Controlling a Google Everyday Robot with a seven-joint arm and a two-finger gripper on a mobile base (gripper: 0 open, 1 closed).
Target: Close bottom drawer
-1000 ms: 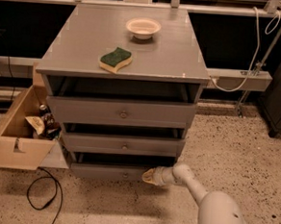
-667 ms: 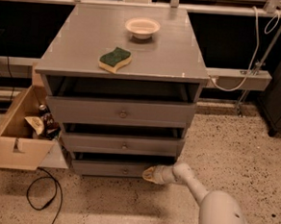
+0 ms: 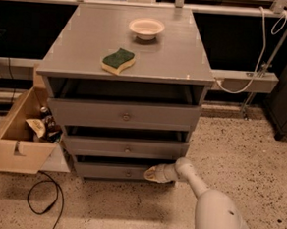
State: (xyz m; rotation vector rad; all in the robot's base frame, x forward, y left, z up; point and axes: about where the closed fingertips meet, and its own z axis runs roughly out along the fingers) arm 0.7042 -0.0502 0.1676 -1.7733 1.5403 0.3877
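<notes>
The grey cabinet (image 3: 128,46) has three drawers. The bottom drawer (image 3: 111,171) is the slimmest front, with a tiny round metal knob (image 3: 128,173). It stands out a little from the cabinet, with a dark gap above it. My gripper (image 3: 150,173) is at the end of the white arm (image 3: 202,194). It rests against the right part of the bottom drawer's front, to the right of the knob.
A green and yellow sponge (image 3: 118,60) and a small cream bowl (image 3: 146,27) sit on the cabinet top. A cardboard box (image 3: 20,145) with items stands left of the cabinet. A black cable (image 3: 44,200) loops on the speckled floor. The middle drawer (image 3: 126,148) and top drawer (image 3: 123,116) also stand slightly out.
The bottom drawer has slid inward toward the cabinet, with my gripper following against its front.
</notes>
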